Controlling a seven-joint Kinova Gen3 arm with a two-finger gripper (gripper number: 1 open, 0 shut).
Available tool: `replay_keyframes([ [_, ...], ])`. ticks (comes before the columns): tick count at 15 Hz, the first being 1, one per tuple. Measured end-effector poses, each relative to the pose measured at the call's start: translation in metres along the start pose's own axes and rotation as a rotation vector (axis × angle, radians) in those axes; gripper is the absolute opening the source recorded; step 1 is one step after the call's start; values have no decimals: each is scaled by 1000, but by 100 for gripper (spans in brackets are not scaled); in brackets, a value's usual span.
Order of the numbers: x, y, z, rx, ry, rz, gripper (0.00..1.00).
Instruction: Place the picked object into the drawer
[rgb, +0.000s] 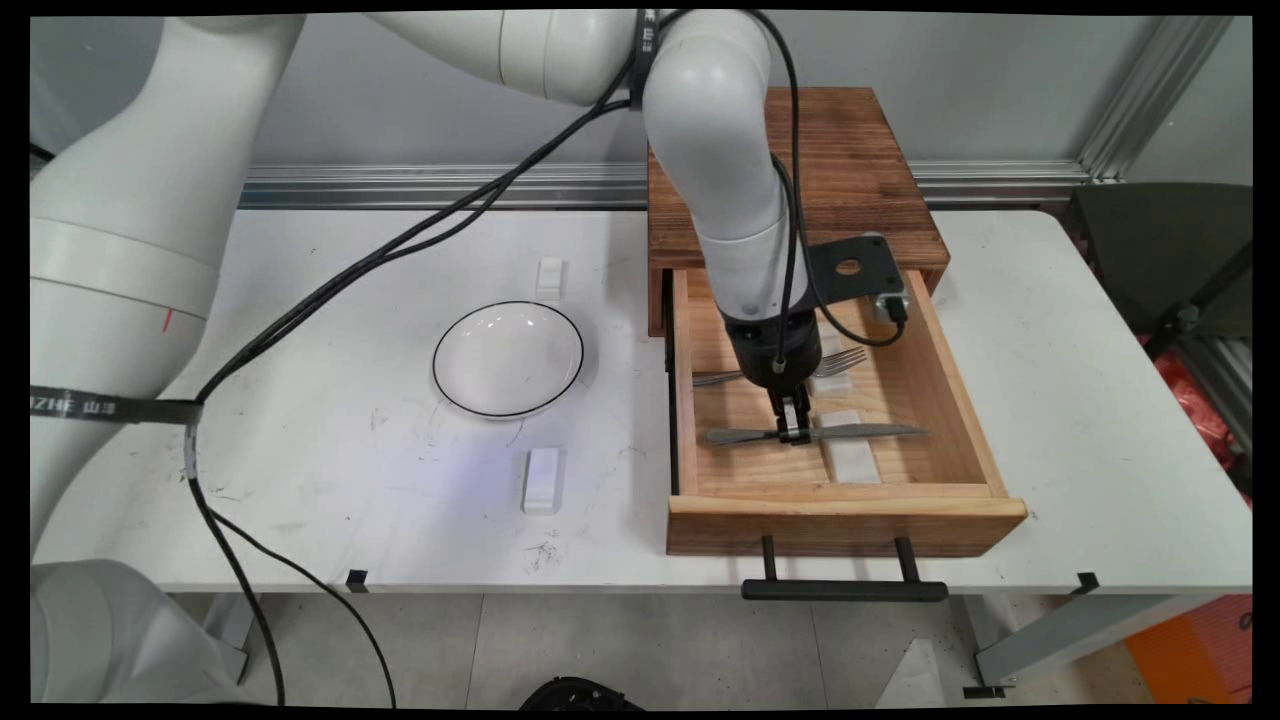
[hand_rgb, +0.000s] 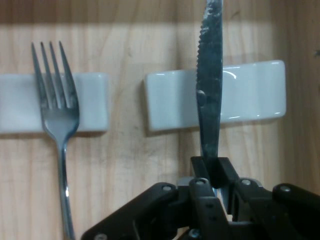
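Pinching the table knife (hand_rgb: 209, 85) at mid-length, the gripper (rgb: 794, 432) is seen right of centre inside the open wooden drawer (rgb: 985, 430). The blade is held just over a white rest (hand_rgb: 250, 95), about to be set down on it; a fork (hand_rgb: 56, 107) is laid on another alongside.

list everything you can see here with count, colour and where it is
knife: 1, silver, in the open drawer just over a white rest, handle clamped in the claw
fork: 1, silver, in the drawer behind the knife, tines on another rest
cutlery rests in drawer: 2, white, on the drawer floor
drawer cabinet: 1, brown wood, table's far right, drawer pulled out
bowl: 1, white with dark rim, table centre
rests on table: 2, white, before and behind the bowl
claw: 1, black, shut on the knife
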Motion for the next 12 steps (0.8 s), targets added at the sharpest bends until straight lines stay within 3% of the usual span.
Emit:
replay_keyframes([
  [5, -2, -1, 10, -2, 1, 1, 0],
  [6, -2, -1, 11, -2, 2, 2, 100],
  [12, -1, -3, 10, 4, 19, 12, 100],
])
